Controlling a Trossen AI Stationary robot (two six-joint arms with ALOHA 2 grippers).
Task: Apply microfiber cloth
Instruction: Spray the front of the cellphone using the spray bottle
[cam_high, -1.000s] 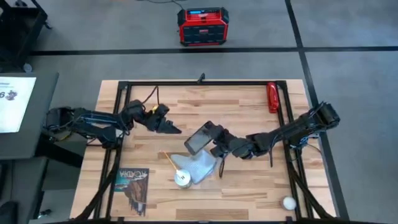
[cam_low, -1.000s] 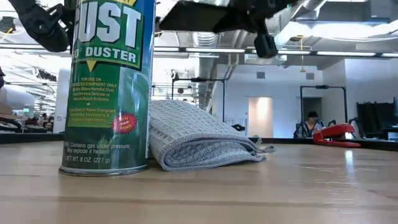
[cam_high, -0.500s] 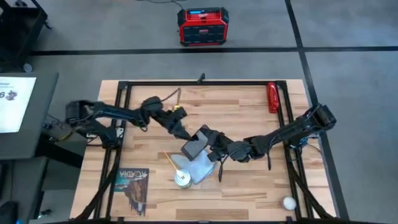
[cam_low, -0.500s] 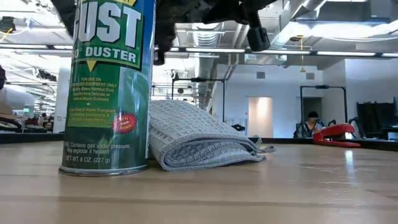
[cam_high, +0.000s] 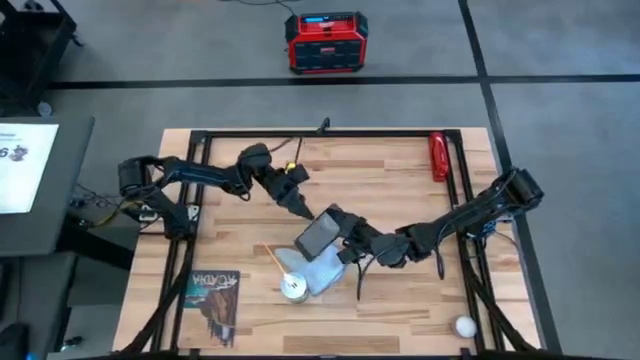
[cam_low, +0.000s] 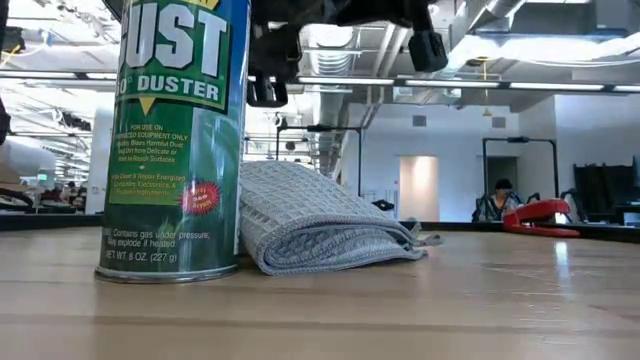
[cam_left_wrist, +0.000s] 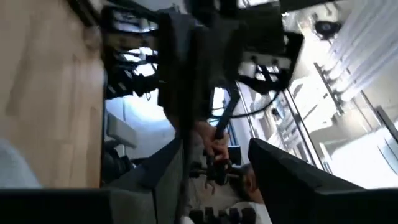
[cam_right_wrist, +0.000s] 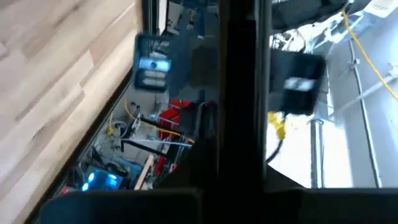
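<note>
- We see the wooden table (cam_high: 400, 290) from above, with a black frame around its work area and both arms reaching toward its middle.
- The right arm comes in from the right edge; its right gripper (cam_high: 342, 232) is pinched onto the black phone (cam_high: 318, 233) and holds it tilted in the air above the table's middle.
- The left arm stretches across from the left side, and its left gripper (cam_high: 300, 206) sits just beside the phone's upper corner. We cannot tell whether its fingers are spread or pressed together.
- The microfiber cloth (cam_high: 318, 268) lies bunched and folded on the table, directly below and slightly in front of the raised phone. In the low view the cloth (cam_low: 320, 220) rests flat on the wood in a loose fold, with neither gripper touching it.
- The green duster can (cam_low: 177, 135) stands upright just beside the cloth, on its left in that view.
- A dark booklet (cam_high: 215, 298) lies near the front left corner, and a red tool (cam_high: 437, 156) lies at the back right, both well apart from the work.
- We judge the task barely started: the phone is lifted and presented, but the cloth is not yet picked up or wiped on anything. What remains is grasping the cloth and bringing it to the phone.
</note>
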